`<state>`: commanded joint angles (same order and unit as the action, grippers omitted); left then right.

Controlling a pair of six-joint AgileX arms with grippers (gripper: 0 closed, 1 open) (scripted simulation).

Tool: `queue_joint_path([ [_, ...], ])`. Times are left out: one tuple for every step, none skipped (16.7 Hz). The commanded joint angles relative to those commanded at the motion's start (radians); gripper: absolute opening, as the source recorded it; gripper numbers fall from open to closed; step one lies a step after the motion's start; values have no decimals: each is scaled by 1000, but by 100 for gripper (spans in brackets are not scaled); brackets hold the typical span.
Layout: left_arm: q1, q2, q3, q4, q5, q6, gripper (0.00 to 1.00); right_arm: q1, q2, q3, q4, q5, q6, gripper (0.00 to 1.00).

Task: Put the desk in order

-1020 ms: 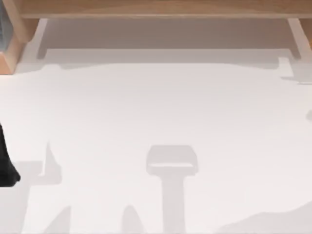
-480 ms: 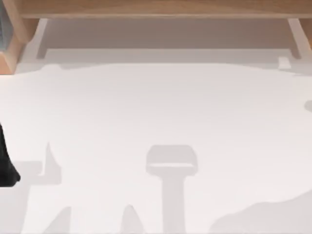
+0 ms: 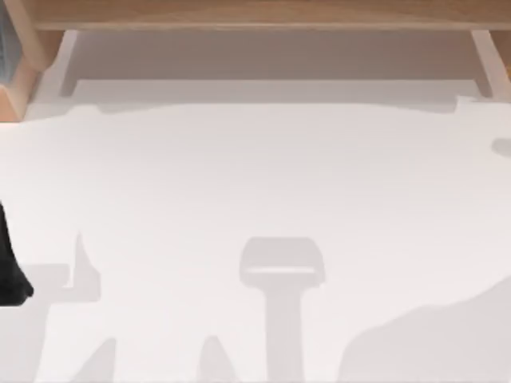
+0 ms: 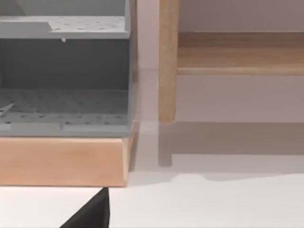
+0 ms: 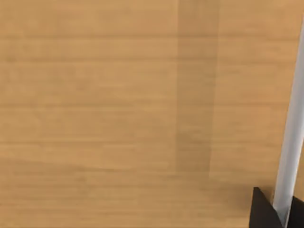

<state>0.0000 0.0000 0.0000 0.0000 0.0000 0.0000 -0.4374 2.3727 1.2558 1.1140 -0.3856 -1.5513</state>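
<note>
From above, the white table (image 3: 255, 183) lies bare, its wooden shelf (image 3: 255, 14) along the far edge; the left hand (image 3: 11, 267) sits dark at the left edge, fingers unreadable. The left wrist view faces a grey rack (image 4: 64, 76) on a wooden block (image 4: 61, 161). The right wrist view shows the right hand (image 5: 278, 211) clamped on a thin pale strip (image 5: 290, 142) over wood; nudging it could knock that strip askew.

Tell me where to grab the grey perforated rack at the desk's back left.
Probably the lower shelf's front lip, approached from the open desk side: the grey rack opens that way, sits on a wooden block, and a wooden post stands close beside it.
</note>
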Motion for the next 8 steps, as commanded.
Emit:
queue_joint_path([
  [0,0,0,0,0,0,100,0,0,0,0,0,0,0],
  [0,0,0,0,0,0,100,0,0,0,0,0,0,0],
  [0,0,0,0,0,0,100,0,0,0,0,0,0,8],
  [0,0,0,0,0,0,100,0,0,0,0,0,0,15],
  [0,0,0,0,0,0,100,0,0,0,0,0,0,23],
  [0,0,0,0,0,0,100,0,0,0,0,0,0,30],
  [0,0,0,0,0,0,100,0,0,0,0,0,0,38],
  [0,0,0,0,0,0,100,0,0,0,0,0,0,45],
])
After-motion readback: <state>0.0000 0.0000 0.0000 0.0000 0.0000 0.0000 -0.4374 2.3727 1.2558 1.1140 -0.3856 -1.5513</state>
